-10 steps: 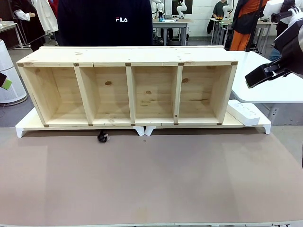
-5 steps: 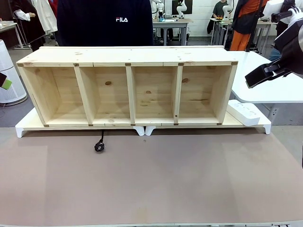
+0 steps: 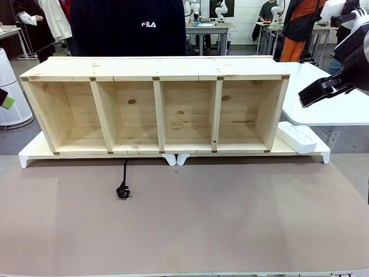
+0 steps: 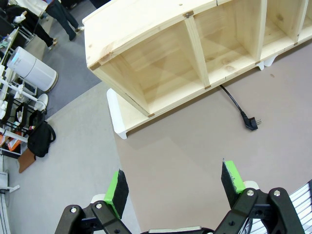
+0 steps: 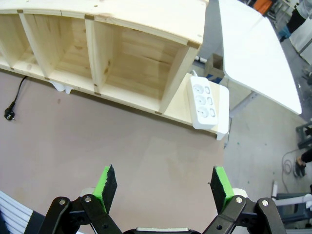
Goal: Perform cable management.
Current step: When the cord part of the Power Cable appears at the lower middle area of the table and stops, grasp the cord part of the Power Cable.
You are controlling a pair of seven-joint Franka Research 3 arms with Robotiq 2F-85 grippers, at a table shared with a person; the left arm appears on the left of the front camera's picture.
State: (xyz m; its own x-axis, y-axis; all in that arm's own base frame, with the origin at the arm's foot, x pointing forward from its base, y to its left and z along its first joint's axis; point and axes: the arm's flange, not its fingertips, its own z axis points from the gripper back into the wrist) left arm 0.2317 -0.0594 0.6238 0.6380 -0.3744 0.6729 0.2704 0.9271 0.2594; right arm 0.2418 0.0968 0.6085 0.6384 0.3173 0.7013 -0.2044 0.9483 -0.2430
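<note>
The cable (image 3: 124, 173) is a thin black cord that comes out from under the wooden shelf (image 3: 155, 76), below its second compartment from the left. Its round plug (image 3: 123, 191) lies on the brown table top. In the left wrist view the cable (image 4: 236, 105) ends in the plug (image 4: 252, 123), far ahead of my left gripper (image 4: 174, 183), which hangs open and empty above the table. My right gripper (image 5: 163, 184) is also open and empty, high over the table. From there the plug (image 5: 8, 115) lies at the far left. The rest of the cord is hidden behind the shelf.
The shelf rests on a white base (image 3: 29, 156) and has several empty compartments. A white power strip (image 3: 296, 137) lies at its right end, with a white side table (image 3: 331, 98) beyond. A person in a dark top (image 3: 128, 26) stands behind the shelf. My right arm (image 3: 323, 89) hovers at the right.
The plug has slid out from the shelf's front edge toward the robot's side, and more cord now shows on the table. Neither arm has moved.
</note>
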